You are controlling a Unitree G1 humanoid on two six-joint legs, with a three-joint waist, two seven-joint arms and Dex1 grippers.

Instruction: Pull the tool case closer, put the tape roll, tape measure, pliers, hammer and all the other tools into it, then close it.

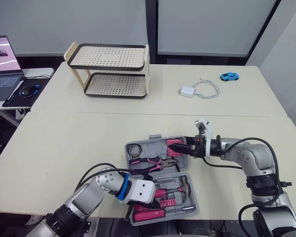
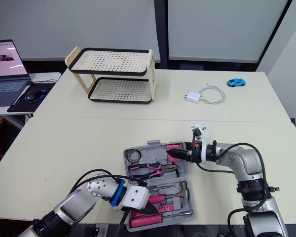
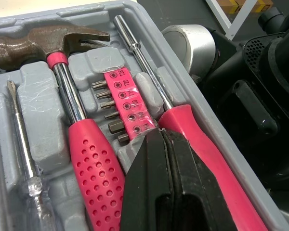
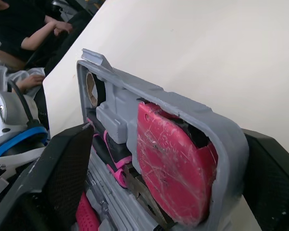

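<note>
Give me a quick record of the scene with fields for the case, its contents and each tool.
case: tool case, lying open
far half: tape roll, pliers, tape measure
near half: hammer, bit holder, pink-handled screwdriver
left tool: shut, tips at the bit holder
right tool: open, straddling the rim by the tape measure

Bench (image 1: 64,143): tool case (image 1: 128,157) front centre; shelf rack (image 1: 108,57) rear left; charger (image 1: 185,91) and cable (image 1: 207,90) rear right; toy car (image 1: 230,76) farther right.
Case, far half: tape roll (image 1: 134,150) left, pliers (image 1: 155,163) middle, tape measure (image 4: 176,163) right.
Case, near half: hammer (image 3: 89,159), bit holder (image 3: 123,103), screwdriver (image 3: 197,144) side by side.
Left hand (image 3: 156,144): over the near half, at the bit holder.
Right hand (image 1: 176,147): astride the far half's right wall.
</note>
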